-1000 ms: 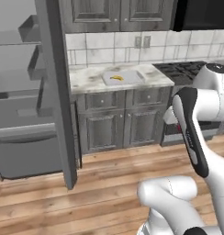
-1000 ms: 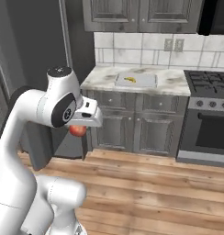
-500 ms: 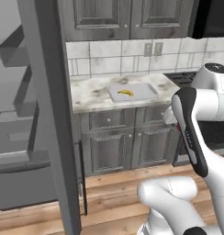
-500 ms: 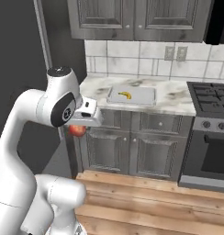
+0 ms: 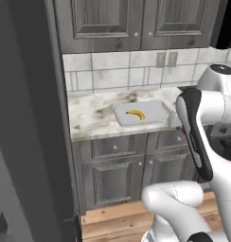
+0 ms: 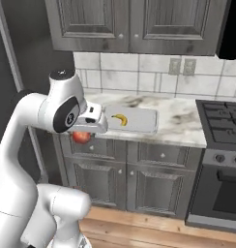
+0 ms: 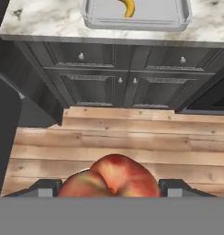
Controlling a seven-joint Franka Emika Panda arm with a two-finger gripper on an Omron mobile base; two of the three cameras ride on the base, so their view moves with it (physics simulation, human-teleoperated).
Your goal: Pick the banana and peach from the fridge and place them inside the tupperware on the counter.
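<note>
Peach (image 7: 111,176) sat clamped between the two fingers of the robot's gripper (image 7: 111,188), held out in front of the dark cabinets (image 7: 118,78) and above the wooden floor (image 7: 109,142). On the marbled counter (image 5: 89,118) beyond, the grey tupperware (image 6: 139,121) already contained the banana (image 5: 136,114), lying near its middle. A stove (image 6: 221,126) stood to the right of the counter, beneath the tiled backsplash (image 6: 139,80).

peach (image 7: 111,176) bottom cut off, banana (image 7: 127,7) clipped
</note>
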